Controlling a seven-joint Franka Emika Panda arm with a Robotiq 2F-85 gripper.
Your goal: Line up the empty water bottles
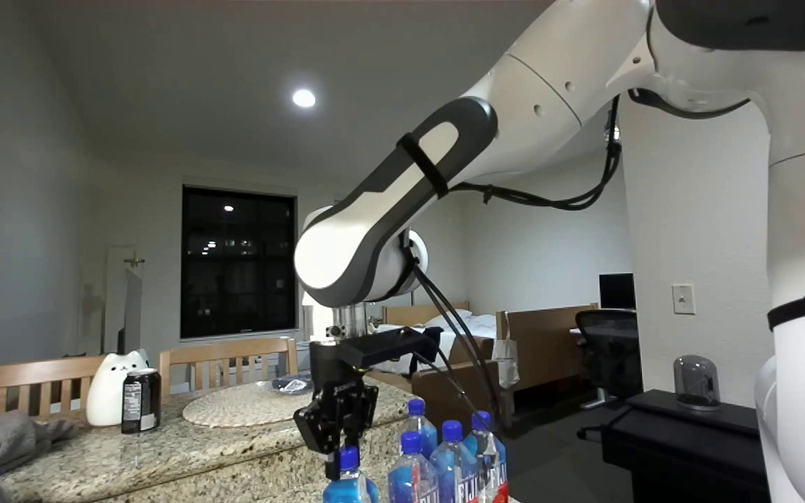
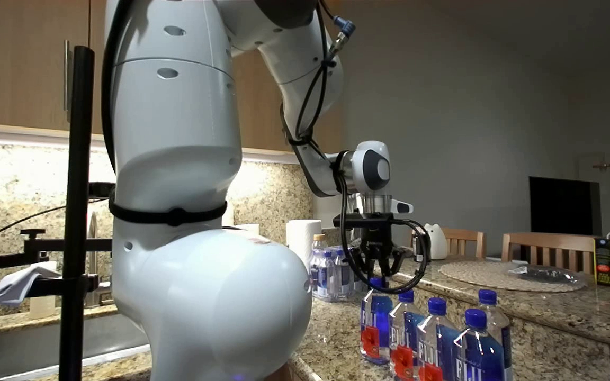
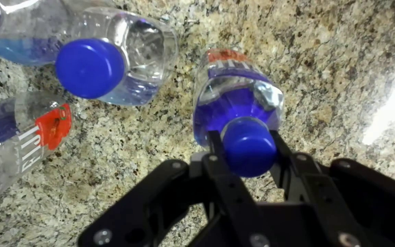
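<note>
Several clear bottles with blue caps stand upright on the granite counter. My gripper [image 3: 244, 135] has its two black fingers against both sides of one bottle's cap. That bottle [image 3: 240, 92] appears to stand on the counter; its red label faces away from the fingers. In an exterior view, the gripper [image 2: 379, 272] is above this bottle [image 2: 375, 317], at the far end of a slanted row. Beside it are a bottle [image 2: 404, 333], another [image 2: 436, 336] and the nearest [image 2: 477, 349]. One more bottle [image 2: 498, 323] stands out of the row, behind the nearest. In the wrist view, a neighbouring bottle [image 3: 142, 58] is apart.
A group of bottles [image 2: 329, 275] stands by the paper towel roll [image 2: 304, 241]. The raised granite ledge [image 2: 548, 307] runs beside the row and carries a woven mat [image 2: 474, 272] and a dark carton [image 2: 606, 262]. In an exterior view, a black can [image 1: 140, 402] stands by a white cat figure [image 1: 104, 391].
</note>
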